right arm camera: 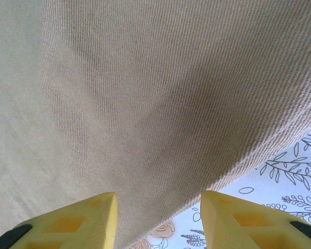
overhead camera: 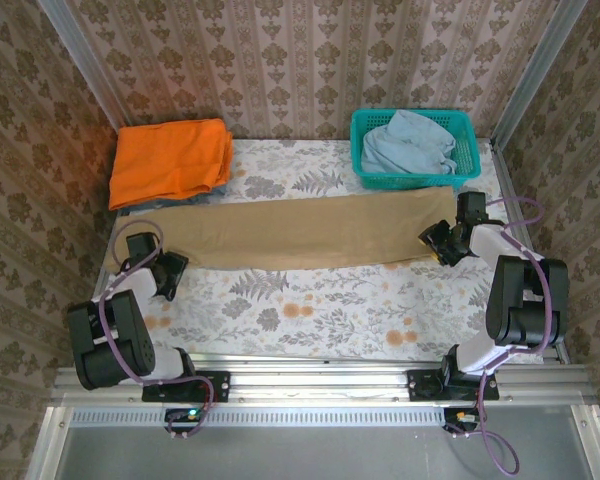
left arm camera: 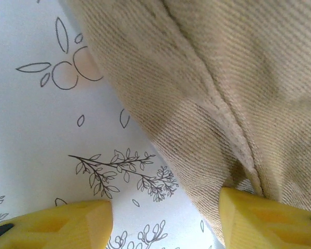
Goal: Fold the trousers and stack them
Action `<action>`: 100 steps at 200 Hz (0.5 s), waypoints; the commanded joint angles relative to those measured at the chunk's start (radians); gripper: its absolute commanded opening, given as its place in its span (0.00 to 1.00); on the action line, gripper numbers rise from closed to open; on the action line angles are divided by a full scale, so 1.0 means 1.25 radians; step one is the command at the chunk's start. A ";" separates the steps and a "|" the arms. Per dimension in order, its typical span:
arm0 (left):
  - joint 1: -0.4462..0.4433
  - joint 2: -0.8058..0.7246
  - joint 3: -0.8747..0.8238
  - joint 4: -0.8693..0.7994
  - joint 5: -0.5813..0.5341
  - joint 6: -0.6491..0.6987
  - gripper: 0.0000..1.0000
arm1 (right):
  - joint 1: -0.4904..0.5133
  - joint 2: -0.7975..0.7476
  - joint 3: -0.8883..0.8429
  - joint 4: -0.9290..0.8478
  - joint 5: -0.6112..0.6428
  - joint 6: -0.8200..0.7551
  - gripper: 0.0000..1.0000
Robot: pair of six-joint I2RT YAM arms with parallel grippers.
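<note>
See trousers lying left-right: left gripper at one end, right gripper at other (both jaws apart).

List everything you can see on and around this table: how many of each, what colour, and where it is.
trousers: one pair, tan, laid out long across the middle of the table, left to right
orange garment: one, bright orange, folded, far left corner
basket: one, teal, far right corner
blue garment: one, pale blue, bunched inside the basket
tablecloth: one, white with a floral print, covering the table
wallpaper: brownish, patterned, on the walls around the table
left gripper: one, yellow fingers, open, at the left end of the trousers, one finger at the cloth's edge
right gripper: one, yellow fingers, open, over the right end of the trousers
</note>
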 commanded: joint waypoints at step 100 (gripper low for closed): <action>-0.015 0.133 0.113 0.153 -0.016 0.067 0.70 | 0.007 0.007 -0.022 0.027 -0.012 -0.015 0.47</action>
